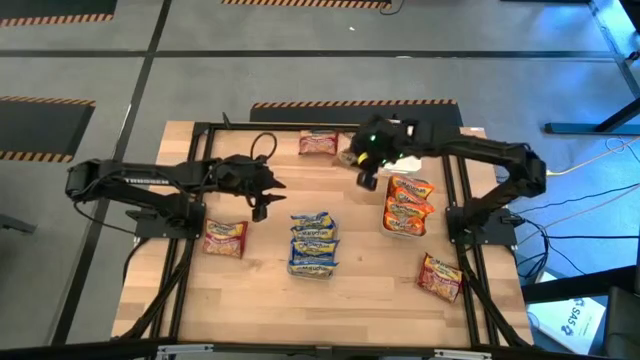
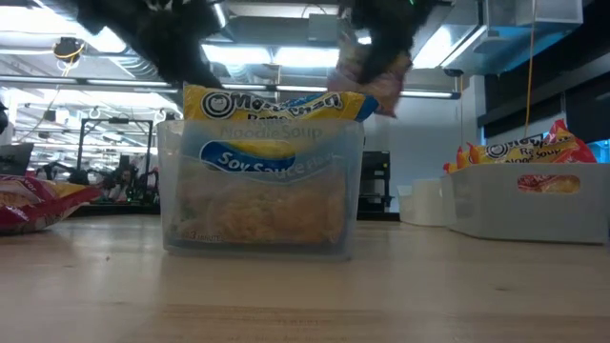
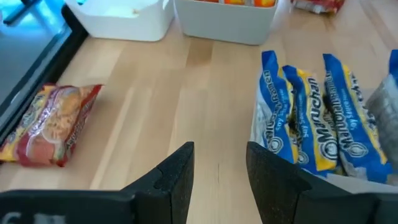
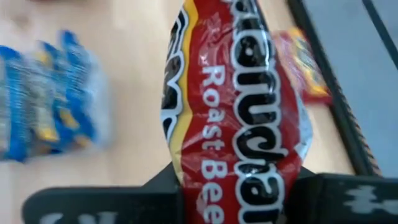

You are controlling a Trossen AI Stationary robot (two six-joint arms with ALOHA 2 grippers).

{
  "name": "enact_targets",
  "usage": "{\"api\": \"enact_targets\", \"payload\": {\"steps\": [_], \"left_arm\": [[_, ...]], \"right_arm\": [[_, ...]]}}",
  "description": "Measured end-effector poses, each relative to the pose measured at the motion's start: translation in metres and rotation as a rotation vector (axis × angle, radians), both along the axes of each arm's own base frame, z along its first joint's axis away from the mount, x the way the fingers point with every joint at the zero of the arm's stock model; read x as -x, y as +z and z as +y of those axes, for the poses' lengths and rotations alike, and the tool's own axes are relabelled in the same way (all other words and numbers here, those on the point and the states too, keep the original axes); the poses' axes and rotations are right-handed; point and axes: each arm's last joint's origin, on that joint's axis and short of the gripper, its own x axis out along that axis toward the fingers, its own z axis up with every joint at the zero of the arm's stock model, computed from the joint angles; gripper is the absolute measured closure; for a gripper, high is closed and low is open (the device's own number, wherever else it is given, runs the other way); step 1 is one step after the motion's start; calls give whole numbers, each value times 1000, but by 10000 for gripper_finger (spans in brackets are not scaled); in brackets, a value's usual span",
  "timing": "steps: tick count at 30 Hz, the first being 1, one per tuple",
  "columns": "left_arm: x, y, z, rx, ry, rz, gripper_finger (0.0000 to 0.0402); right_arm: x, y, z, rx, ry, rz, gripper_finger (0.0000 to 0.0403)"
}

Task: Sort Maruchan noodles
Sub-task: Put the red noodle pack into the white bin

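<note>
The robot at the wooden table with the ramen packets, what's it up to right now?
It is sorting ramen packets by colour. The right gripper is shut on a dark red Roast Beef packet, held above the table near its far edge. The left gripper is open and empty beside the clear plastic container of blue-and-yellow packets. Orange-and-yellow packets already fill a white bin on the right. Three loose red packets still lie on the table.

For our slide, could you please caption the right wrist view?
Right gripper shut on a dark red Roast Beef packet, blue packets blurred beyond.
</note>
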Motion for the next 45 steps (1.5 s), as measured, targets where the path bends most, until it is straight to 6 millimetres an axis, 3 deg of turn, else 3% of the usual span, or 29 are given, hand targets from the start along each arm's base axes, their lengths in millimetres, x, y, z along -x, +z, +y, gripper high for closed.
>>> {"api": "enact_targets", "payload": {"steps": [5,11,14,18,27,36,45], "left_arm": [[-1,-15,0,-15,9,-43,262],[-2,-14,3,-80,96,-74,264],[-3,-13,4,-92,113,-88,264],[-3,-12,4,-91,114,-93,264],[-3,-11,4,-86,118,-111,264],[-4,-10,4,-86,119,-116,264],[-4,-10,4,-86,119,-116,264]], "right_arm": [[38,-16,-48,26,-66,57,335],[86,-36,-109,68,-112,118,331],[109,-51,-125,122,-19,208,331],[126,-60,-138,137,27,203,330],[132,-86,-151,161,7,151,329],[123,-120,-170,159,-66,284,329],[123,-123,-172,153,-77,297,329]]}}
